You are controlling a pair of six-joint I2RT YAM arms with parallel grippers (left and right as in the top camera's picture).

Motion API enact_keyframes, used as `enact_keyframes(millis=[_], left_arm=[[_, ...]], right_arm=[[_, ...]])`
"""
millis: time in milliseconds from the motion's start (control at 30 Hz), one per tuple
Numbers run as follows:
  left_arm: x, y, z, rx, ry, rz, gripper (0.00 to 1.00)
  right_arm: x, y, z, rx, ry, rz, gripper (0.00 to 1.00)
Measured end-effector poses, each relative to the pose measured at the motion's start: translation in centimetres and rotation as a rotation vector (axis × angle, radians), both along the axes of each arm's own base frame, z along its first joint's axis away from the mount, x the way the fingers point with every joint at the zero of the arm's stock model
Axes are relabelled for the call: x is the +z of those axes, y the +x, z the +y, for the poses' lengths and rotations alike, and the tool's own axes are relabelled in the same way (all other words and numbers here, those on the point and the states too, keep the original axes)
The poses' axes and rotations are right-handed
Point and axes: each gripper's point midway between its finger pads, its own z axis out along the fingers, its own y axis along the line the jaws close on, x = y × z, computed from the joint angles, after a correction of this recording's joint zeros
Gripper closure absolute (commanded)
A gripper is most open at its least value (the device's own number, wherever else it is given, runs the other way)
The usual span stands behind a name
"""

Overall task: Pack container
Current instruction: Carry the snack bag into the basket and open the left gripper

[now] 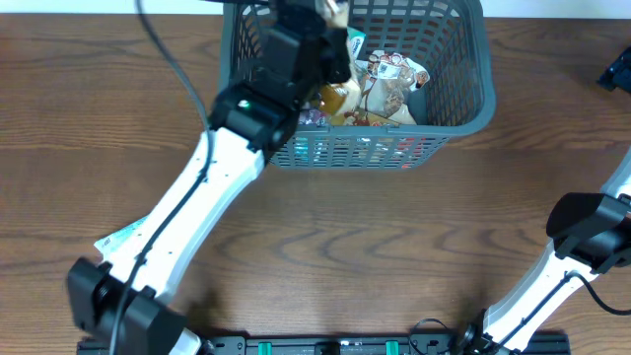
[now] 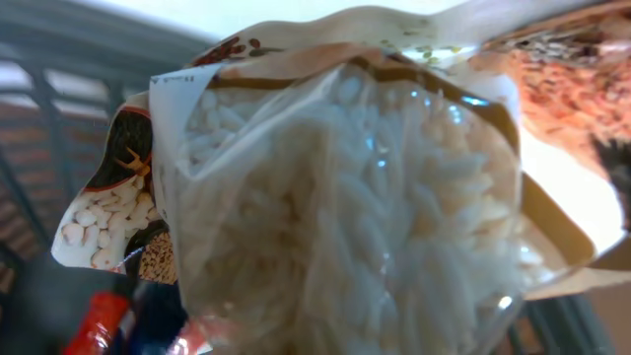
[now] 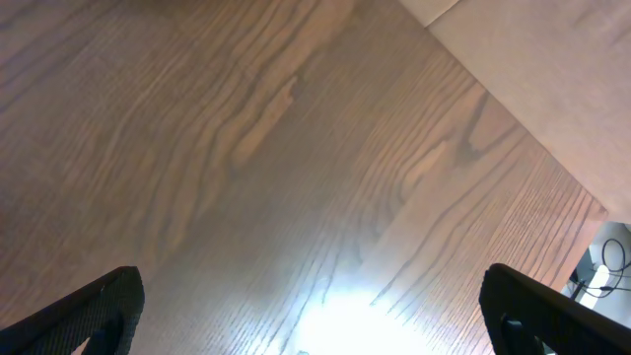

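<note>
Left gripper (image 1: 323,22) first: from overhead your left arm reaches into the container (image 1: 394,148), the dark grey lattice basket at the upper centre of the frame, and the wrist hides its fingertips. Inside you can make out an illustrated beige packet (image 1: 389,84) and an amber packet (image 1: 335,99) just beside it; more colours show through the front slots, so the full count cannot be told. One pale flat packet (image 1: 113,240) lies on the wooden table (image 1: 394,256) at the lower left, partly under that arm. In the left wrist view one clear rice packet (image 2: 365,217) fills nearly the whole frame. The fingers are hidden behind it, but the jaws are closed tight and appear to pinch it by an edge. Its own wrapping shows a bean print (image 2: 99,217) at the left and an orange-brown print at the upper right; behind it sits a red wrapper (image 2: 99,320) at the lower left. In the right wrist view the right gripper (image 3: 325,325) stands spread wide over bare wood, holding nothing. Watch your release: slick film held by so little could slip early, and a packet let go onto the heap may slide or tip against the wall. Your arm crosses the rim, so a careless withdrawal could drag the basket, and its lower links could sweep the pale packet off its spot. Count: one basket, two arms, one packet in hand.
</note>
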Motion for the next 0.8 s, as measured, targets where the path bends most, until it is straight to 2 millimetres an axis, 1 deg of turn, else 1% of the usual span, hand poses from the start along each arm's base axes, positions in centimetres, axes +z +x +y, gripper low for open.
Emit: enact_keyframes(millis=[100,133,267,333,400,500,567,600,633,667,733,800], left_arm=[[-2.8,0.8,-0.2,0.003,0.032,0.055,0.94],[-3.9,1.2,-0.1,0.009,0.044,0.075,0.94],[-7.2,2.7,0.9,0.039,0.076,0.132,0.94],[-8.6,3.5,1.9,0.064,0.089,0.156,0.94],[-9.4,4.3,3.3,0.093,0.097,0.172,0.94],[-10.2,5.0,5.7,0.142,0.11,0.199,0.94],[-10.6,5.4,7.3,0.176,0.12,0.215,0.93],[-10.6,5.5,7.9,0.19,0.122,0.219,0.85],[-10.7,5.6,8.3,0.195,0.126,0.22,0.71],[-10.7,5.7,8.6,0.201,0.128,0.221,0.61],[-10.7,5.8,8.7,0.201,0.131,0.216,0.47],[-10.6,5.8,8.6,0.197,0.135,0.212,0.41]], right_arm=[[0.0,0.0,0.0,0.0,0.0,0.0,0.01],[0.0,0.0,0.0,0.0,0.0,0.0,0.01],[0.0,0.0,0.0,0.0,0.0,0.0,0.01],[0.0,0.0,0.0,0.0,0.0,0.0,0.01],[0.0,0.0,0.0,0.0,0.0,0.0,0.01],[0.0,0.0,0.0,0.0,0.0,0.0,0.01],[0.0,0.0,0.0,0.0,0.0,0.0,0.01],[0.0,0.0,0.0,0.0,0.0,0.0,0.01],[0.0,0.0,0.0,0.0,0.0,0.0,0.01],[0.0,0.0,0.0,0.0,0.0,0.0,0.01],[0.0,0.0,0.0,0.0,0.0,0.0,0.01],[0.0,0.0,0.0,0.0,0.0,0.0,0.01]])
